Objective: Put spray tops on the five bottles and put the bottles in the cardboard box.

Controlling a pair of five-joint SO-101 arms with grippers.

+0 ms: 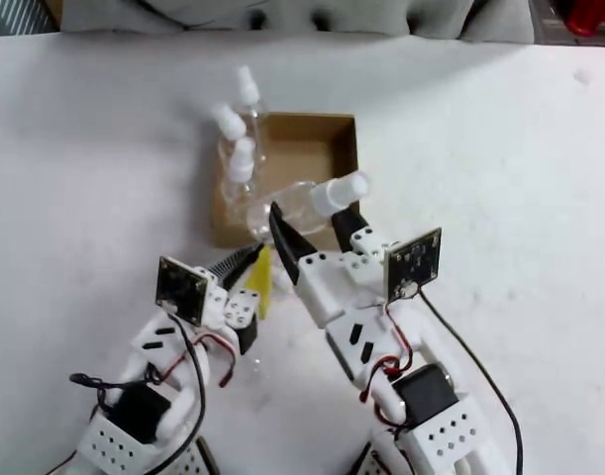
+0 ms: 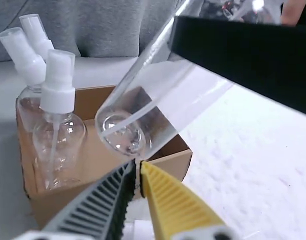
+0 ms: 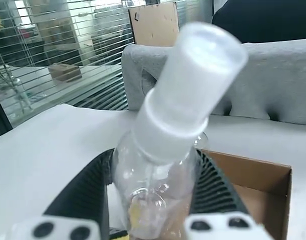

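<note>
The right gripper (image 1: 310, 218) is clamped on a clear spray bottle (image 1: 290, 204), its black fingers pressing the bottle's body from both sides. The bottle is tilted almost onto its side. Its white spray top (image 1: 339, 193) is already fitted and points away from the three standing bottles, toward the opposite side wall. Its rounded base hangs over the near part of the cardboard box (image 1: 322, 127). In the right wrist view the spray top (image 3: 193, 85) juts out past the fingers, with the box's open brown corner just behind. Seen from the left wrist, the base appears to be inside the box opening, but I cannot tell whether it touches the floor of the box.

The left gripper (image 2: 137, 172) has its grey finger and its yellow finger pressed together with nothing between them. Its tips sit just beside the near wall of the box, under the base of the held bottle.

Three more capped bottles stand upright along one side of the box. The nearest one (image 2: 57, 145) is close to the held bottle's base and the other two (image 1: 233, 124) are behind it. They crowd that side, so the held bottle lies over the free half. The box rests on a white table (image 1: 500, 148), with a grey sofa (image 1: 282, 15) along the table's far edge.
</note>
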